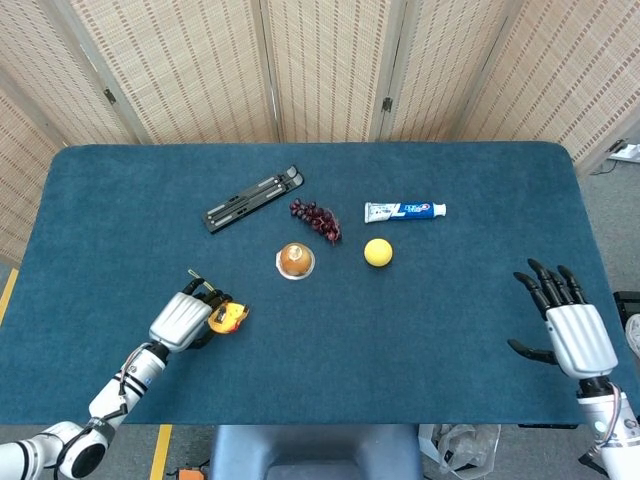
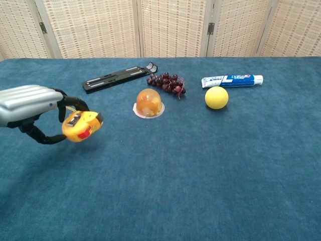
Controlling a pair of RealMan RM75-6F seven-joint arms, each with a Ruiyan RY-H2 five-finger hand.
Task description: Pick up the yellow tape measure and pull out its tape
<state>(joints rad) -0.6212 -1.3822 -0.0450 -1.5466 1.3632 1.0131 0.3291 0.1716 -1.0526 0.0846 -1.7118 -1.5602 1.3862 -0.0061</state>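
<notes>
My left hand (image 1: 183, 320) (image 2: 31, 104) grips the yellow tape measure (image 1: 229, 317) (image 2: 82, 126) at the front left of the blue table (image 1: 450, 300). The tape measure is lifted off the cloth and casts a shadow below it in the chest view. No tape is drawn out of its case. My right hand (image 1: 565, 325) hovers open at the front right edge of the table, fingers spread, holding nothing; only the head view shows it.
Near the table's middle lie a black flat tool (image 1: 253, 199) (image 2: 118, 77), dark grapes (image 1: 316, 219) (image 2: 167, 83), a jelly cup (image 1: 295, 261) (image 2: 149, 102), a yellow ball (image 1: 378, 252) (image 2: 216, 97) and a toothpaste tube (image 1: 405, 211) (image 2: 232, 80). Folding screens stand behind the table.
</notes>
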